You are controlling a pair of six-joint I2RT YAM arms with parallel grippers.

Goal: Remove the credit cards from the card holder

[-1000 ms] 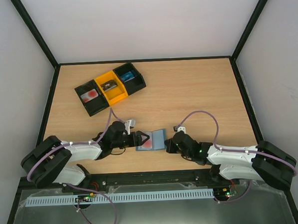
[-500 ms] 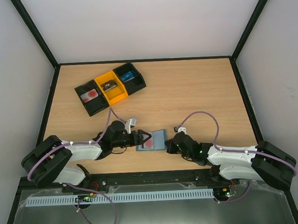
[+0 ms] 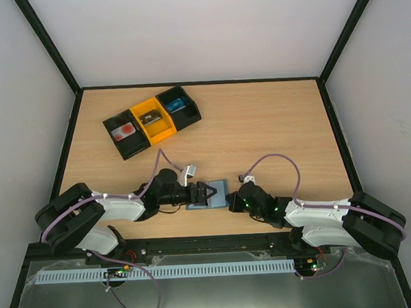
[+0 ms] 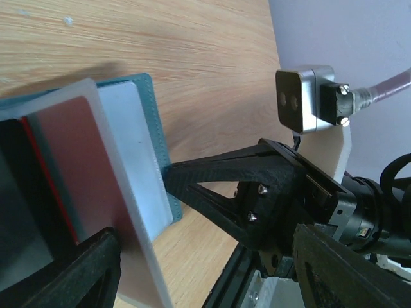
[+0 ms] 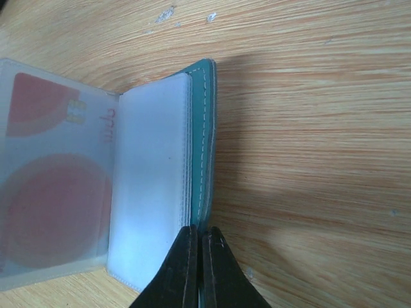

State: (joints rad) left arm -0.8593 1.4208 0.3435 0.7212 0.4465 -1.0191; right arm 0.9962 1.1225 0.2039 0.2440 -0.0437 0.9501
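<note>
Tray of black and orange plastic with three compartments (image 3: 160,135) stands at the far left of the light wooden table (image 3: 259,123), well apart from the work; each compartment holds a small item, too small to identify. Nearer the front edge, the left gripper (image 3: 209,193) has its jaws spread wide and lies low over the left half of the flat blue-grey folding card holder (image 3: 220,187), gripping nothing. The holder lies open on the table between the two grippers, and its frosted plastic sleeves are fanned out to the left. One bright red credit card (image 5: 51,205) shows through a sleeve and remains fully seated; a black card with a red edge shows beside it. On the right, the right gripper (image 5: 198,240) has its jaws nearly together, pinching the stitched right-hand edge of the holder and pinning it in place. Judged step: the holder is anchored and the left gripper is turning over a sleeve, so no card is out yet. The next move calls for the left jaws to narrow on a card's exposed edge alone, not on the sleeve, and draw it leftward while the right-hand pinch holds.
</note>
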